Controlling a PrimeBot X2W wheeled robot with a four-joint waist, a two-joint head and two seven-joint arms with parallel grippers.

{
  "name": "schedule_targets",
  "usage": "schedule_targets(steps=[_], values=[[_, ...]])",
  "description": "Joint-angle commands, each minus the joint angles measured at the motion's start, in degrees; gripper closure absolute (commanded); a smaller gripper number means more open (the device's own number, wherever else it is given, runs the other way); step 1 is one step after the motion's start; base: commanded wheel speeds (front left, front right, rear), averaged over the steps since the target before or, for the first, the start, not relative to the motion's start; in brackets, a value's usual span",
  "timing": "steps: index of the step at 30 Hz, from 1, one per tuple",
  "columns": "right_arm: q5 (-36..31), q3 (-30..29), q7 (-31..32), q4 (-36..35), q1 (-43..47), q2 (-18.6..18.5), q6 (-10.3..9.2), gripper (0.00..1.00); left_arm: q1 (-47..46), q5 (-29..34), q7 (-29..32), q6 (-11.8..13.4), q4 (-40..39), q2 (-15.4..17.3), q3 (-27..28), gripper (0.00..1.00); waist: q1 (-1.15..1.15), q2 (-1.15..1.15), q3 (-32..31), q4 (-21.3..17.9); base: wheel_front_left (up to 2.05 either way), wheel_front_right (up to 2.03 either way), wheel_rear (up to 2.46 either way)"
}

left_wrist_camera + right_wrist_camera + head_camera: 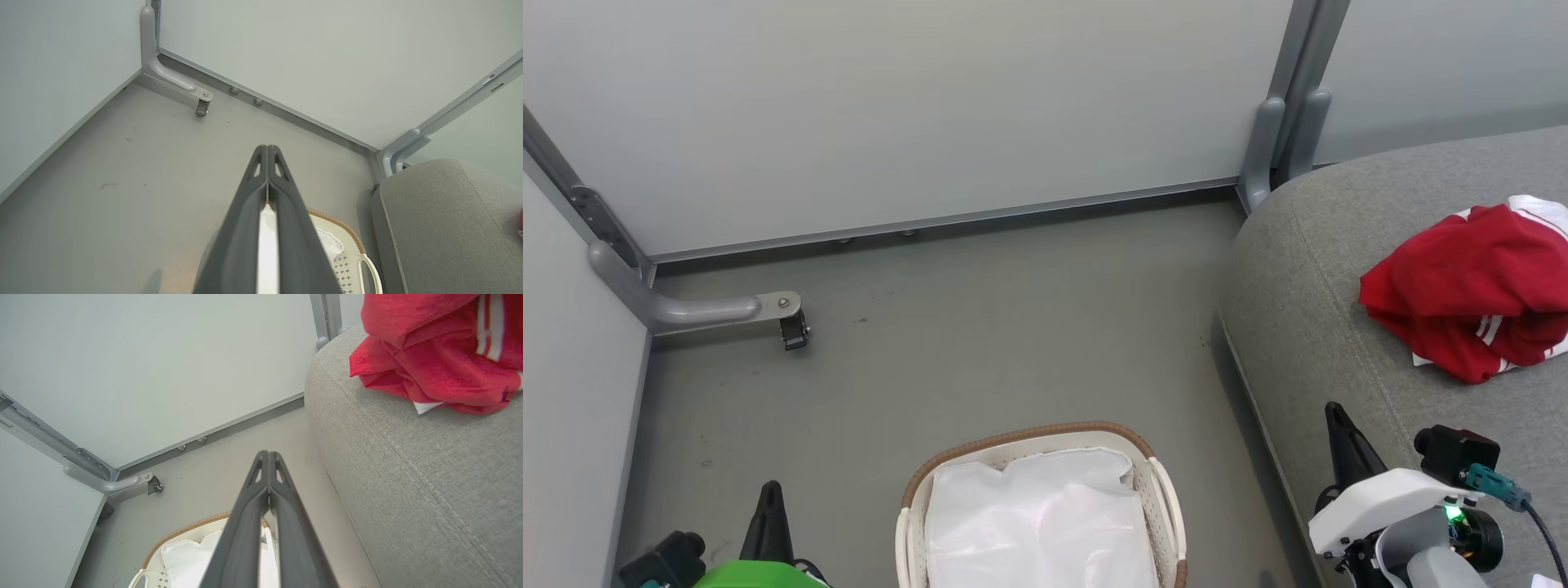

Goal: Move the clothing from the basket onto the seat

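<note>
Clothing [1470, 294] lies bunched in a red heap with thin white stripes on the seat [1307, 343], to the right of the basket [1029, 435] and well apart from it. I see the basket standing on the grey floor [980, 327], with the seat's rounded edge near its right side. Inside the basket, a crumpled white liner cloth [1037, 514] covers most of what I can make out of the interior.

My left gripper [770, 490] sits just left of the basket, near its brown woven rim. Its two dark fingers are pressed together tip to tip with nothing between them. Through the left wrist camera I look along those closed fingers, with the basket's rim and one white handle just beyond them.

My right gripper [1334, 410] is to the right of the basket, over the seat's front edge and short of the clothing. Its fingers are likewise closed flat against each other, holding nothing. From the right wrist camera the basket shows below the closed fingers and the red heap sits up on the cushion beyond.

Past the basket stand pale wall panels [890, 106]. A grey metal foot [711, 309] with a small caster rests on the floor beyond the basket's left side.
</note>
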Motion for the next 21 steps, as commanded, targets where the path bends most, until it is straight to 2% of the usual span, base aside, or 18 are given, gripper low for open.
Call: schedule_targets(steps=[1,21], values=[[2.55,-0.44,0.48,-1.31,-0.23,-0.28,0.0,1.0,-1.85,-2.27,0.5,-0.27,-1.21,0.26,0.41,1.0,0.0,0.0,-0.02,-0.03,0.0,0.0,0.0],[20.07,-2.37,4.76,-3.91,0.15,-0.38,-0.02,1.0,-3.39,-18.12,4.84,-0.52,-3.58,0.37,1.58,1.0,0.0,0.0,-0.29,-0.5,0.0,0.0,0.0]])
